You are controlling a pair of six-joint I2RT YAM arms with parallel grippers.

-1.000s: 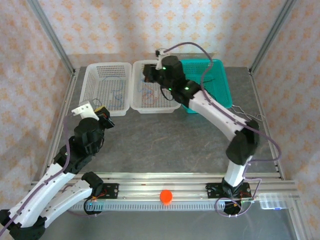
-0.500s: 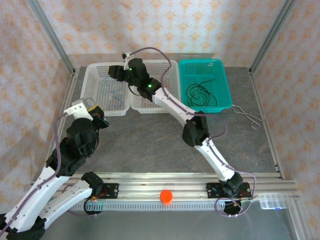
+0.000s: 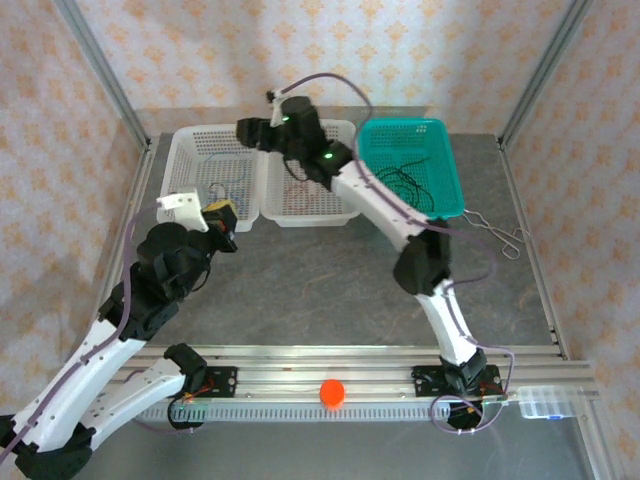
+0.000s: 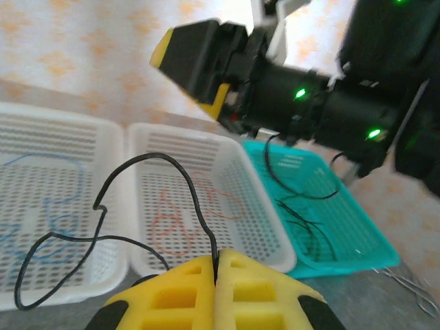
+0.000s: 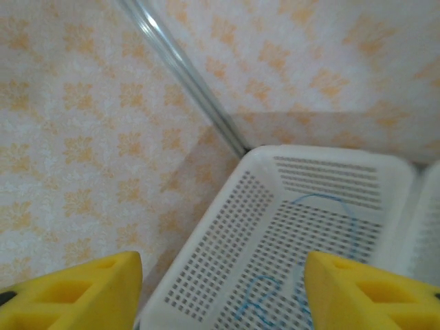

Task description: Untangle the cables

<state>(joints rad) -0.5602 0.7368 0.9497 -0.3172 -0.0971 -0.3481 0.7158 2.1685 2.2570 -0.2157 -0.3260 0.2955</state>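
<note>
Where the bench carried three baskets, I read the sorting by colour: blue cables in the left white basket, red cables in the middle white basket, black cables in the teal basket. Right tool: fingers spread wide above the left white basket, holding nothing. Left tool: pressed together on one black cable, its loops standing free ahead of the fingers. I judged the wire feather-light, limp yet springy, and prone to snagging; best taken at an end, not mid-loop.
</note>
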